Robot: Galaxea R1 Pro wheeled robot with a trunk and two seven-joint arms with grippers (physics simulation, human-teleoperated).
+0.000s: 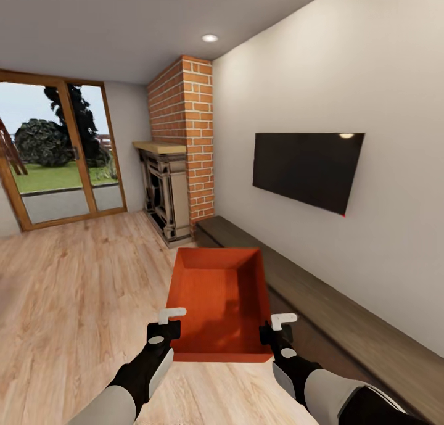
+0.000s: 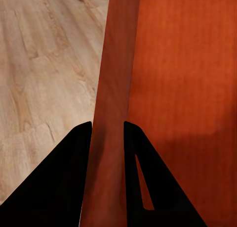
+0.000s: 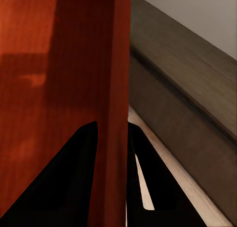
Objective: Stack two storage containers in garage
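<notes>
Bin held in both pincers, living room

Orange-red bin, open top up, held above the wood floor ahead of the robot, just beside the long dark cabinet. Left pincer clamps the bin's left wall near the close corner; in the left wrist view its black fingers sit one each side of that wall. Right pincer grips the right wall likewise; fingers straddle the wall, cabinet just past it. Beyond: brick fireplace, black TV on the white wall, glass doors at far left
</notes>
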